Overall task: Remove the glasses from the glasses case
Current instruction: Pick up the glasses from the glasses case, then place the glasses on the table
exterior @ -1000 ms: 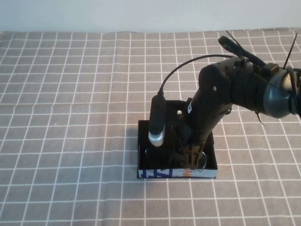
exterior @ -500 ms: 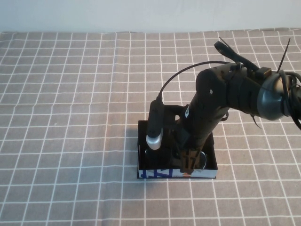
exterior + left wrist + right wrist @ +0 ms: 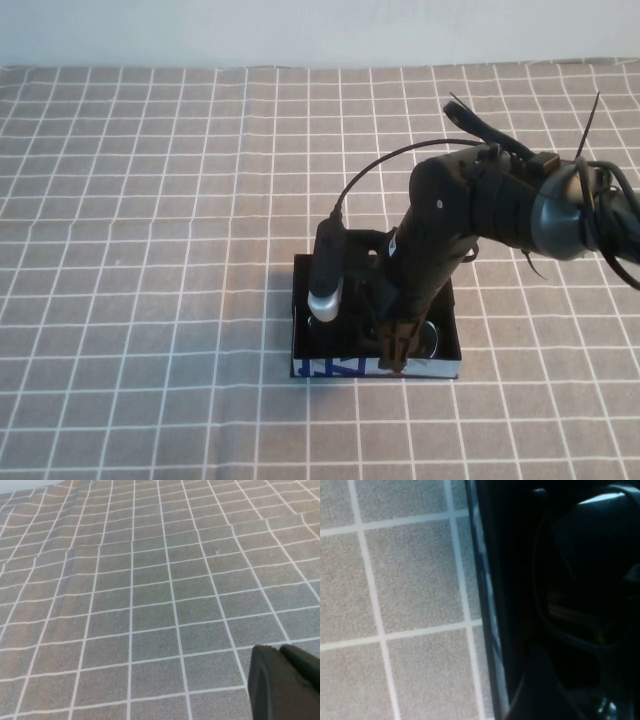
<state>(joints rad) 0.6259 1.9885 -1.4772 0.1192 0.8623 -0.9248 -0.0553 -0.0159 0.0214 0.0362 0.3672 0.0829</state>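
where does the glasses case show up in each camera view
High view: the glasses case sits lower centre, under the right pincer.
Left wrist view: not in it; only the checked cloth and the left pincer.
Right wrist view: its printed edge runs down the middle.
Shared landmark: the checked cloth.

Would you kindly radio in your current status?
Right gripper down inside glasses case, over the glasses. Left gripper parked over bare tablecloth. Nothing blocking.

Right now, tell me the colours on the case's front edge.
White with blue and orange marks on the glasses case, clearest in the high view.
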